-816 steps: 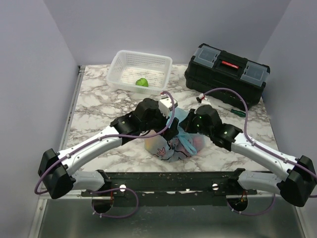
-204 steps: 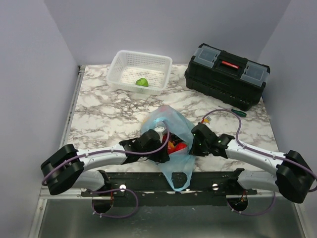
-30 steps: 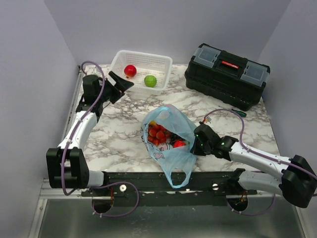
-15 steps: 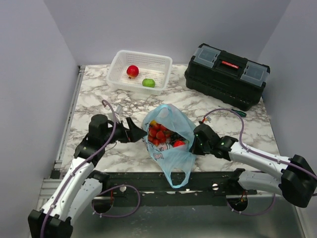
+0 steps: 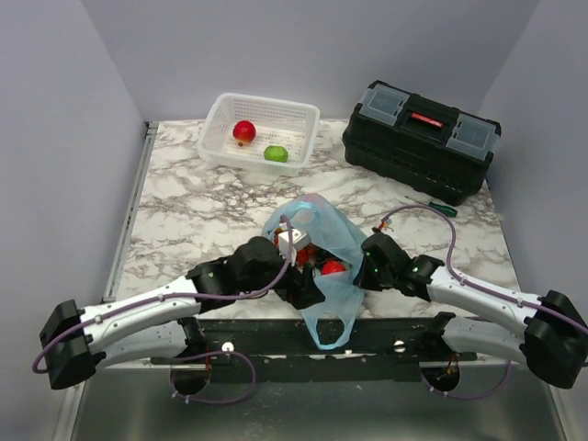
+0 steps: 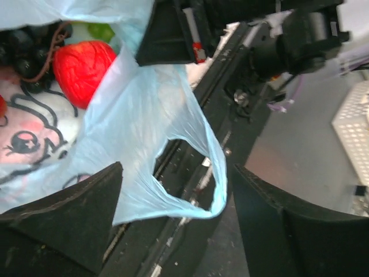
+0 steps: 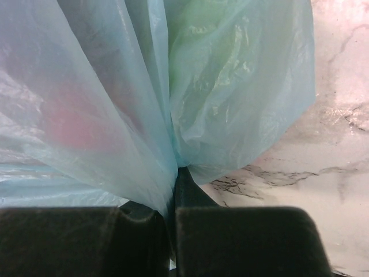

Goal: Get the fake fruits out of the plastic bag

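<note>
The light-blue plastic bag (image 5: 322, 234) lies at the table's near edge with its mouth open. In it show a red fruit (image 6: 83, 64), dark berries (image 6: 26, 49) and a bit of green (image 6: 102, 30); the red piece (image 5: 332, 268) also shows from above. My left gripper (image 5: 310, 283) is at the bag's mouth, open, with the bag's loop handle (image 6: 193, 199) hanging beyond its fingers (image 6: 75, 210). My right gripper (image 7: 173, 180) is shut on a fold of the bag's right side (image 7: 230, 86). A red apple (image 5: 243, 131) lies in the basket.
The white lattice basket (image 5: 213, 124) stands at the back left and also holds a light-green round fruit (image 5: 275, 153). A black toolbox (image 5: 421, 138) sits at the back right, a green screwdriver (image 5: 434, 207) in front of it. The marble tabletop (image 5: 184, 211) ends at a black rail.
My left arm has swung from beside the basket down to the bag's mouth, and its jaws have narrowed a little. The right gripper has kept its hold on the bag.
</note>
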Controlling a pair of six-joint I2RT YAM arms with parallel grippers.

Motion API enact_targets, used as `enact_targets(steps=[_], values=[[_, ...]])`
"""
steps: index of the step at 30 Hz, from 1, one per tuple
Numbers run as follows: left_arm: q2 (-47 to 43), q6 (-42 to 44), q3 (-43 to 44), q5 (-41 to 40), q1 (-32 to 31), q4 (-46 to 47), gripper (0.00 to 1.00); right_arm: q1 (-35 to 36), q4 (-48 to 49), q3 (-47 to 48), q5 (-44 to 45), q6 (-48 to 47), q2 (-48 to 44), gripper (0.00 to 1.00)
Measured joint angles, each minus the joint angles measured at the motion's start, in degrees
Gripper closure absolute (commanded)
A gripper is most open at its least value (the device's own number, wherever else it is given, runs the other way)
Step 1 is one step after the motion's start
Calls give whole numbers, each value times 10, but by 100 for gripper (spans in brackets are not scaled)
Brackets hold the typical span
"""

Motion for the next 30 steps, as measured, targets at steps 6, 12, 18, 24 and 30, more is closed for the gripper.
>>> enact_targets(steps=[6, 12, 18, 24, 30], values=[[146, 30, 74, -83, -16, 18, 42, 0, -19, -4, 0, 14, -27, 94], [247, 42, 145, -130, -16, 10, 52, 0, -31, -9, 0, 17, -54, 94], [332, 44, 207, -160, -16, 0, 55, 0, -32, -10, 1, 17, -54, 94], [403, 44, 256, -166, -16, -18, 54, 0, -31, -10, 0, 17, -54, 94], [429, 48, 272, -170, -15, -33, 48, 0, -31, -10, 0, 17, -54, 94]])
